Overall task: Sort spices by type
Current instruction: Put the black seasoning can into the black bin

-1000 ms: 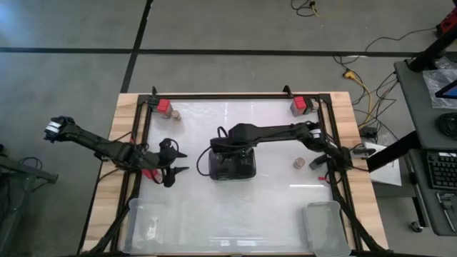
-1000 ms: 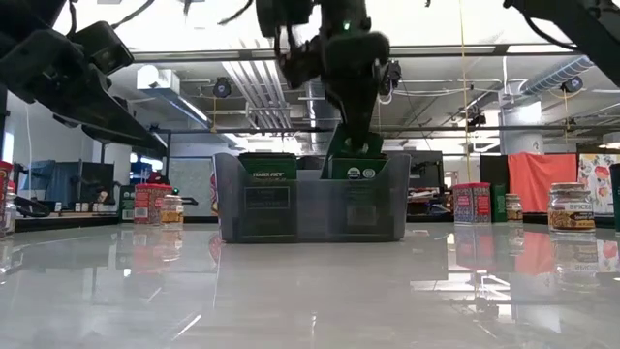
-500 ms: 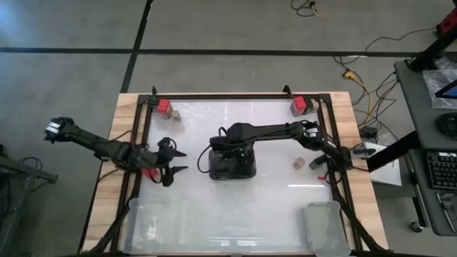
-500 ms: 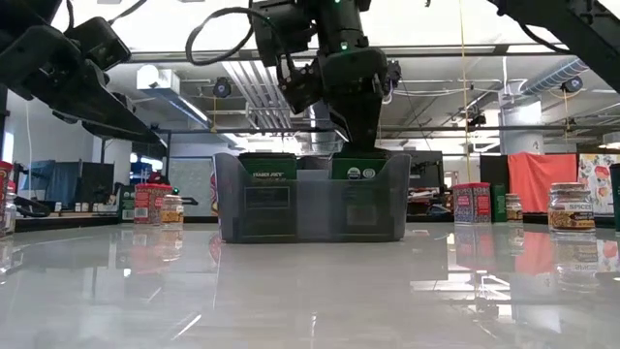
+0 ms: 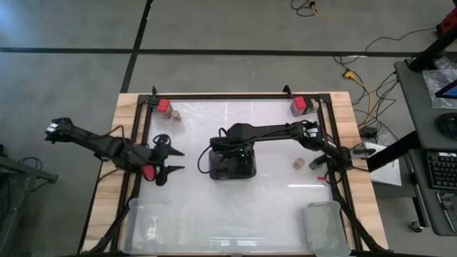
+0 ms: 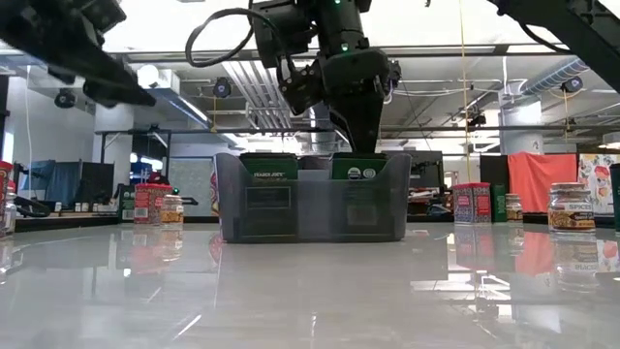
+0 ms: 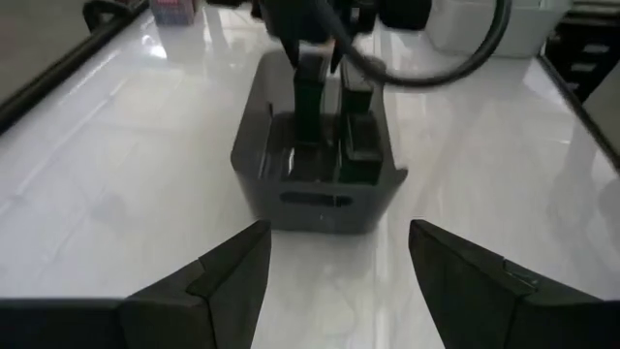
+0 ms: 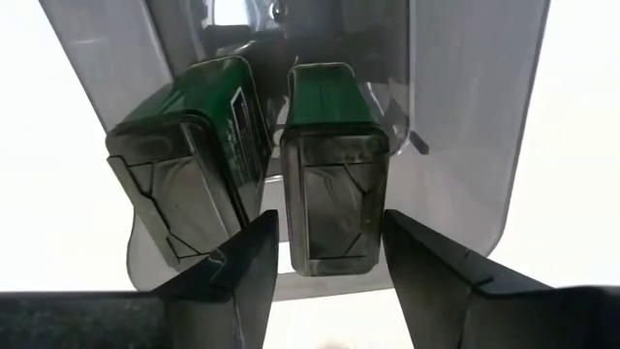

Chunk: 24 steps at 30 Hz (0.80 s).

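A dark slotted holder [image 5: 232,168] stands mid-table with three green tins upright in it, side by side [image 8: 194,145] [image 8: 334,174]. My right gripper [image 8: 332,281] points down over the holder. It is open, and its fingers flank the top of one tin with narrow gaps. My left gripper [image 7: 339,281] hangs open above the table, left of the holder [image 7: 320,184], with nothing between its fingers. Red spice boxes [image 5: 164,107] [image 5: 299,106] stand at the two far corners. One small jar [image 5: 176,114] stands by the left box and another [image 5: 300,163] at the right.
Two clear plastic bins [image 5: 150,223] [image 5: 325,227] sit at the near left and near right corners. A black frame [image 5: 228,96] runs round the white table top. Bare table lies between the holder and the near bins.
The tin under my right gripper was tilted and stood higher. It has come down into the holder and now stands upright beside the other tins. My left gripper has risen above the table's left side, staying open.
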Available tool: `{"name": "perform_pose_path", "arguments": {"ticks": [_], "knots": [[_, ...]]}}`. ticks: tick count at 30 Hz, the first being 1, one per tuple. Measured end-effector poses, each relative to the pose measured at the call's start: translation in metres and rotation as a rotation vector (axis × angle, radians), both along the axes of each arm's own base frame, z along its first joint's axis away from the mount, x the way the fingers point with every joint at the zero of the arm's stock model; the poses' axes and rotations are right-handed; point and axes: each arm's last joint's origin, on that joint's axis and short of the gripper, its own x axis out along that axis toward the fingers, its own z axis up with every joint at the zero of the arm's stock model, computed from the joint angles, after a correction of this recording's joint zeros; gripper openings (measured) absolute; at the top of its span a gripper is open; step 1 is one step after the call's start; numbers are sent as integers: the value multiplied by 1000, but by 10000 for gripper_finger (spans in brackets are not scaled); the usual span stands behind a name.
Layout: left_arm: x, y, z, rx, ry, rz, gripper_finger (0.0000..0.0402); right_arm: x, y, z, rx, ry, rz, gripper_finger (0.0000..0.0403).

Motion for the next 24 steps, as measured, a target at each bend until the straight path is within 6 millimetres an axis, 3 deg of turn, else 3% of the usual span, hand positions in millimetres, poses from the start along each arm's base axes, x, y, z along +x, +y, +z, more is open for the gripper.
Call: {"name": "perform_pose_path", "arguments": {"ticks": [3, 11, 17, 24], "knots": [[-1, 0, 5, 13, 7, -5, 230, -1, 0, 11, -1, -26, 0, 191], [-1, 2, 26, 25, -48, 20, 230, -16, 14, 61, -68, -159, 19, 228], [7, -2, 35, 86, -268, -40, 230, -44, 42, 103, -174, -258, 11, 259], [11, -9, 40, 67, -376, -235, 230, -87, 80, 119, -240, -329, -21, 302]]}}
